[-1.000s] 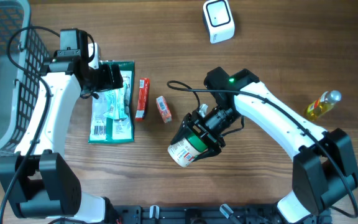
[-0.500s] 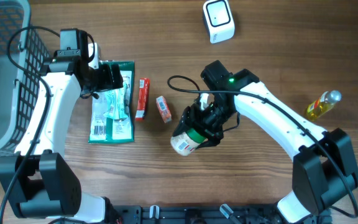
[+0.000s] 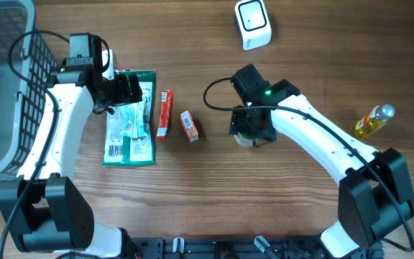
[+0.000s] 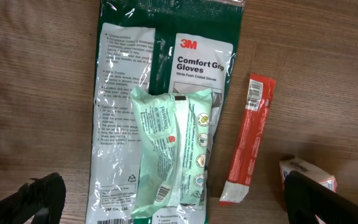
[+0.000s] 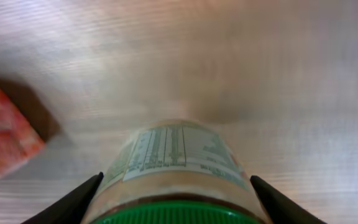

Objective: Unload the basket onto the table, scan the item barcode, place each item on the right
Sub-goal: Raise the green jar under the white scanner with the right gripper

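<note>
The glove pack (image 4: 120, 93) reads "3M Comfort Grip Gloves", with "Nitrile Foam Coated Gloves" in small type beneath. The print on its clear left half is too fine to read. A pale green packet (image 4: 173, 149) lies on top of it, showing a column of round icons. Just to the pack's right lies a red stick packet (image 4: 248, 140) with a barcode at its upper end, and beyond that a small box (image 4: 306, 177).

The right pincer (image 5: 174, 205) grips a jar (image 5: 173, 155) by its sides just under the green lid. The jar's white label carries a printed table that is too blurred to read. Seen from above, the jar sits near the middle of the surface (image 3: 300, 216), mostly hidden under the right wrist and well apart from the white scanner (image 3: 252, 24) at the far edge.

The right arm reaches in from the near right corner, bent at the elbow. The left arm runs up beside the basket (image 3: 6, 43), with the left pincer (image 4: 173, 205) spread wide above the glove pack and holding nothing. A yellow bottle (image 3: 374, 121) lies at the far right.
</note>
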